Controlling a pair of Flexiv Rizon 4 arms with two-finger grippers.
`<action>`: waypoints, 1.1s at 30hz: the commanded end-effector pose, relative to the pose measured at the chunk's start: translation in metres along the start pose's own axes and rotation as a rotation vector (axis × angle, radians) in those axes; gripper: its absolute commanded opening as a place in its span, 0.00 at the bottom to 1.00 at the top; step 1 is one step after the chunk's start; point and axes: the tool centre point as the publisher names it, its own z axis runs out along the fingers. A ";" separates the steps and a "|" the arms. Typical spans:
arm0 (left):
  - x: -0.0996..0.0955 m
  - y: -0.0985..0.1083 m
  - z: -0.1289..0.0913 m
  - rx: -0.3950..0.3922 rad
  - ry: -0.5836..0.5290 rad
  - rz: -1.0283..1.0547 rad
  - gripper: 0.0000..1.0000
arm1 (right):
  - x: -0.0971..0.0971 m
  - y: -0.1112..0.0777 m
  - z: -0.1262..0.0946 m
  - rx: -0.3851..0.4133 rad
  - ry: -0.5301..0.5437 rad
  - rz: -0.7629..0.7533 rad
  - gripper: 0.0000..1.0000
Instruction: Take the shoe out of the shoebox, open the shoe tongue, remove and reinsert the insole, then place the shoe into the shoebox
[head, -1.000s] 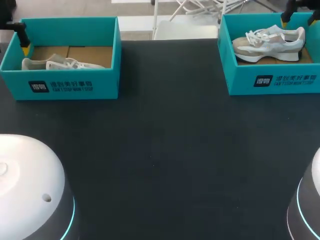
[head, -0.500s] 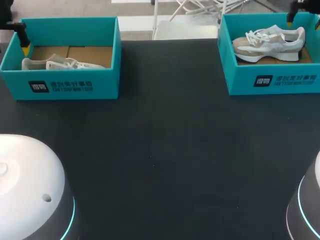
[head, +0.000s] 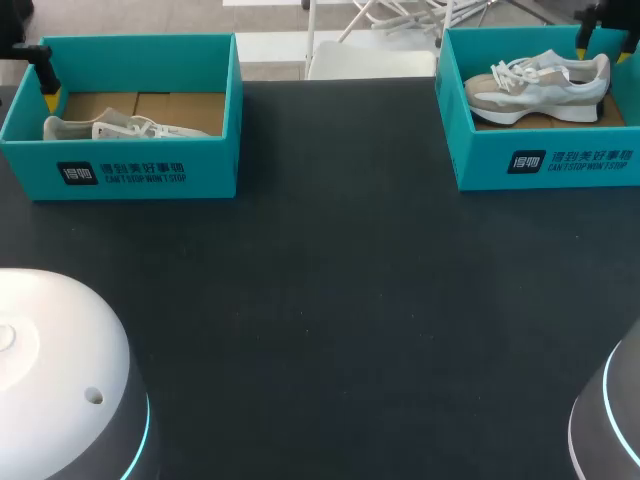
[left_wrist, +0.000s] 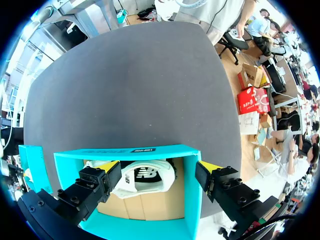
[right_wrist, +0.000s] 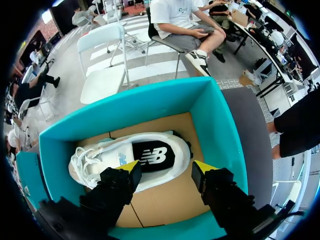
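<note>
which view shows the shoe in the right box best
The right wrist view: the shoe lies close, whole, seen from above. The head view shows it small and side-on; the left wrist view shows only the other shoe.

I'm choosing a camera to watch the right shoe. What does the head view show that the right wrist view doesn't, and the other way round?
Head view only: the left shoe, in the left shoebox, and the table stretch between the boxes. Right wrist view only: the dark insole. Both: the right shoebox holding the right shoe.
</note>
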 end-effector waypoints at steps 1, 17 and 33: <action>0.000 -0.001 0.000 -0.003 0.001 0.000 1.00 | -0.003 0.016 0.021 0.065 -0.009 0.028 0.57; 0.000 -0.001 0.000 -0.003 0.001 0.000 1.00 | -0.020 0.009 0.055 0.153 -0.075 -0.082 0.60; 0.000 -0.001 0.000 -0.003 0.001 0.000 1.00 | -0.029 0.002 0.067 0.170 -0.141 -0.125 0.00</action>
